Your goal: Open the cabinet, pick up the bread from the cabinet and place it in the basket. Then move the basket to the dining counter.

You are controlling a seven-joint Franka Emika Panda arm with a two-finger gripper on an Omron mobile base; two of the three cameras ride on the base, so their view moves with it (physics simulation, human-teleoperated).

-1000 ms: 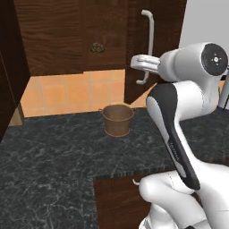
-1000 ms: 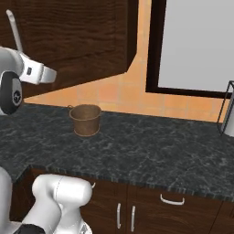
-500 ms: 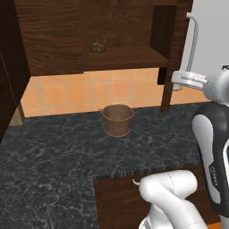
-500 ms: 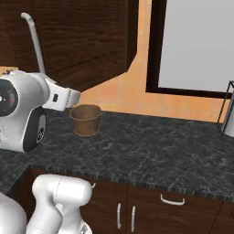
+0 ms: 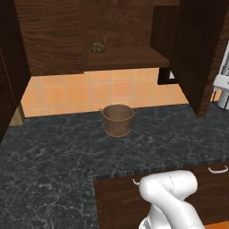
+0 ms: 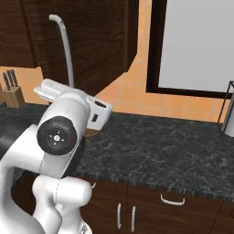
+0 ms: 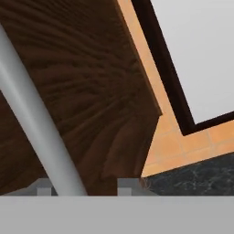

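Your black speckled tabletop (image 5: 53,165) spans the foreground, tiled wall behind it. Above, the cabinet (image 5: 58,36) stands open, its door (image 5: 197,53) swung out to the right (dark wood grain, edge toward you). The hand (image 7: 84,185) sits at the door's silver bar handle (image 7: 32,119), one finger either side of the bar, open around it. The basket (image 5: 118,120) stands upright on the tabletop below the shelf (image 5: 125,58). The bread (image 5: 97,47) lies on that shelf, well above the basket.
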